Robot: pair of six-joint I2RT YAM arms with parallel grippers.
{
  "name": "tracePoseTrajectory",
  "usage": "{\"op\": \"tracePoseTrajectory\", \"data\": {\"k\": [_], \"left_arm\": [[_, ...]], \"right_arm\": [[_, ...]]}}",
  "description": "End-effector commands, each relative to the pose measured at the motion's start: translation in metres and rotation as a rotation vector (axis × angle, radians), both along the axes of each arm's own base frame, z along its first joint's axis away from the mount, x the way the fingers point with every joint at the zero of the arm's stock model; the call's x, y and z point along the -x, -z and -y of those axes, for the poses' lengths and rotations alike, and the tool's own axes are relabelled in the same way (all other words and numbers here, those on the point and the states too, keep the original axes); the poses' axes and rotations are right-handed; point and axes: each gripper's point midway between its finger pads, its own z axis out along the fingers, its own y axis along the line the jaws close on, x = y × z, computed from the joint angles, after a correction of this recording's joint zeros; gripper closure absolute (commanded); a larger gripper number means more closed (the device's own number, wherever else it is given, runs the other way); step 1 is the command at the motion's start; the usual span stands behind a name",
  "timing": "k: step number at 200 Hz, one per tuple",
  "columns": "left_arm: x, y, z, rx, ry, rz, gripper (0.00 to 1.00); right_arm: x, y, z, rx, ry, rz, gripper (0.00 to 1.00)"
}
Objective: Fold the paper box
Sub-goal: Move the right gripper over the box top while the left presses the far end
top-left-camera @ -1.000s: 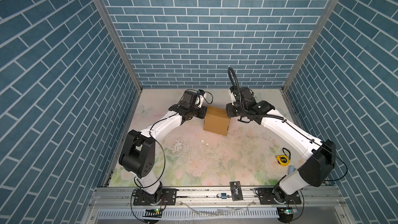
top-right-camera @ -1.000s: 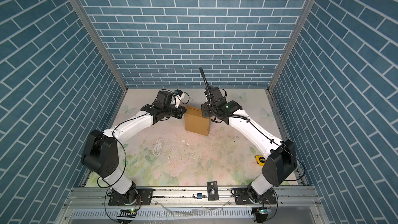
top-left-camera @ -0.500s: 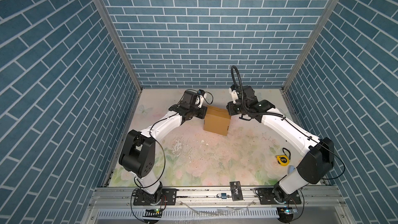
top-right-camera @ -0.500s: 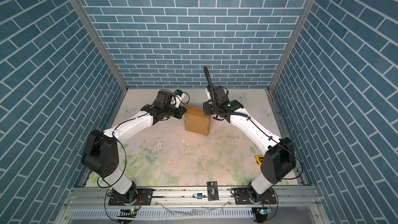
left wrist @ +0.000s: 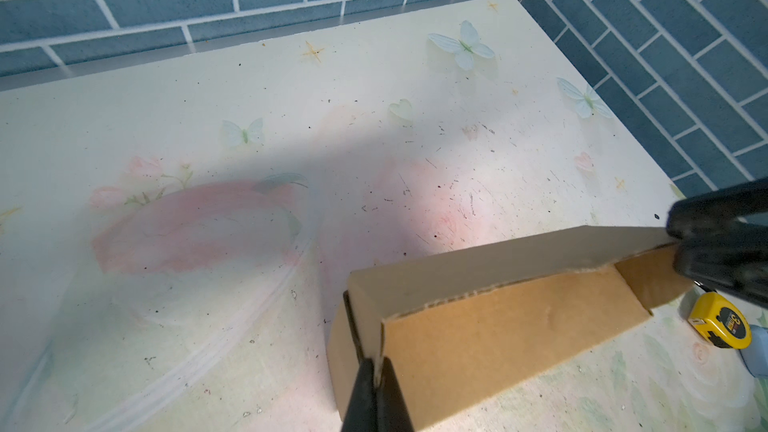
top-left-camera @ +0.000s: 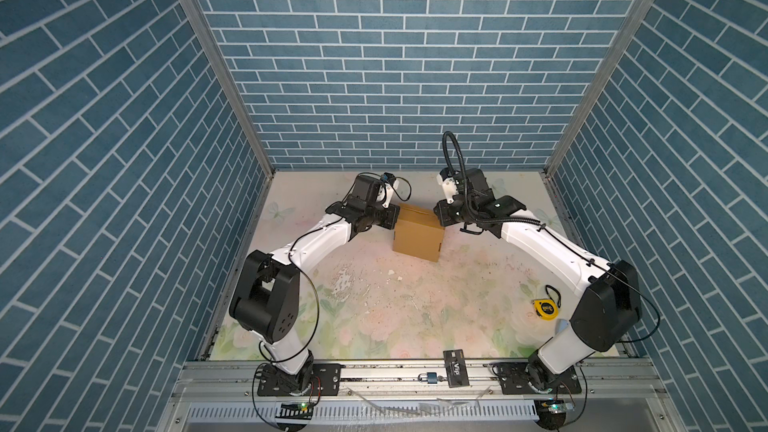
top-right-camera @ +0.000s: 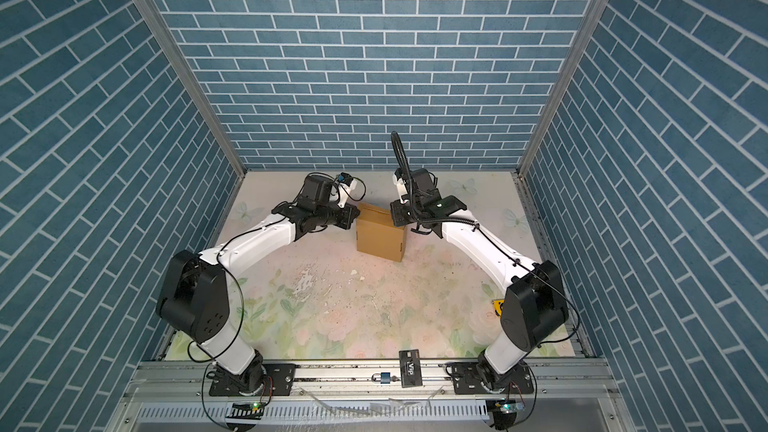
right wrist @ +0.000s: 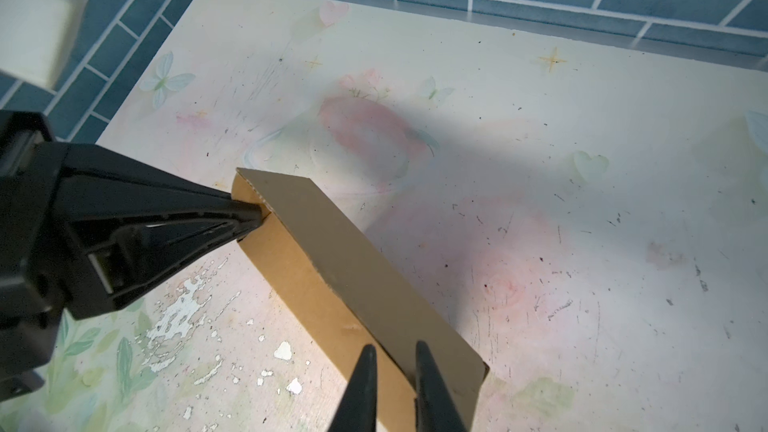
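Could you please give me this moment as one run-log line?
paper box: resting on table | left gripper: shut on one top corner | right gripper: part open at opposite top corner

bright even overhead light; soft broad shadows cross the table (left wrist: 208,97); wrist views perhaps slightly blurred close up.

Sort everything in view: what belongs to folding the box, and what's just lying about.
Job: tan corrugated cardboard box; left gripper, clamped on an edge of it, and right gripper, part open at its top edge.
Lying about: yellow tape measure; black rectangular VIP card; small blue padlock.
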Motion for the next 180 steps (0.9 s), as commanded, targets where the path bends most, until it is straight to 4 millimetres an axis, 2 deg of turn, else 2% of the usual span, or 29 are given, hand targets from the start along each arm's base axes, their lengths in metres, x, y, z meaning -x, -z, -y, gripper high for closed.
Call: {"op": "tracePoseTrajectory", "data": {"k": [1,34,45,63,88,110,128,155,180], "left_arm": [[0.031,0.049,-0.007,-0.093,0.027,-0.178,0.99],[0.033,0.053,-0.006,-0.081,0.027,-0.183,0.98],[0.033,0.051,-0.006,-0.081,0.025,-0.187,0.98],[0.033,0.047,-0.006,-0.075,0.028,-0.183,0.98],[0.033,0.052,-0.007,-0.081,0.024,-0.186,0.98],[0.033,0.047,-0.006,-0.077,0.028,-0.181,0.99],[0.034,0.053,-0.006,-0.076,0.027,-0.186,0.98],[0.034,0.047,-0.005,-0.074,0.029,-0.185,0.98],[0.032,0.053,-0.006,-0.076,0.025,-0.188,0.99]], "right_arm": [[0.016,-0.004,-0.005,0.082,-0.176,0.022,0.78],[0.019,-0.017,-0.003,0.241,-0.373,0.135,0.7],[0.019,-0.014,-0.002,0.288,-0.434,0.172,0.63],[0.02,-0.007,-0.002,0.342,-0.519,0.21,0.6],[0.017,0.006,-0.005,0.348,-0.57,0.196,0.6],[0.013,0.013,-0.01,0.343,-0.591,0.191,0.61],[0.007,0.02,-0.009,0.363,-0.591,0.189,0.62],[0.004,0.016,-0.008,0.371,-0.588,0.189,0.65],[0.004,0.015,-0.006,0.387,-0.597,0.205,0.7]]}}
